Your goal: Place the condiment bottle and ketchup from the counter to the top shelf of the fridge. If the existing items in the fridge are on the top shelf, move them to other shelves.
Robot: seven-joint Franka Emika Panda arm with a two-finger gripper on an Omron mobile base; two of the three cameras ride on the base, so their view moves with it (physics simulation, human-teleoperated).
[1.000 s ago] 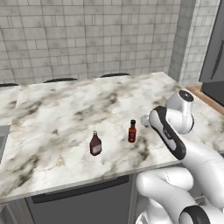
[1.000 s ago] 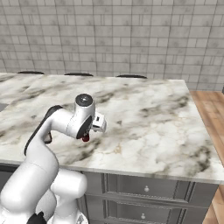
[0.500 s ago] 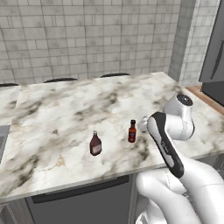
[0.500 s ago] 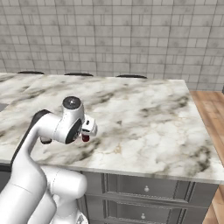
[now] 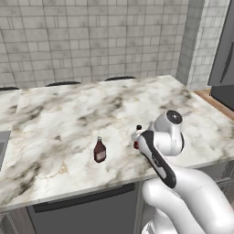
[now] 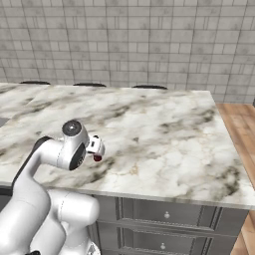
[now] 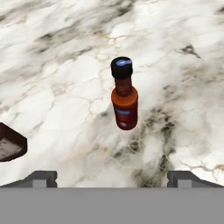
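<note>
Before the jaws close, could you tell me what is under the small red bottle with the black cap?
The red bottle stands upright on bare marbled counter. Nothing else shows beneath it; the patch directly under its base is covered.

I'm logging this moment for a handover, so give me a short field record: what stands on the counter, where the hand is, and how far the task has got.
surface: counter, white-and-grey marbled
item 1: dark squat bottle, upright on the counter, left of the arm in the left base view
item 2: red sauce bottle with dark cap, upright, centred ahead of the hand in the hand view
hand: hand open, fingertips apart, touching neither bottle
held: nothing
task stage: both bottles on the counter, none picked up yet
</note>
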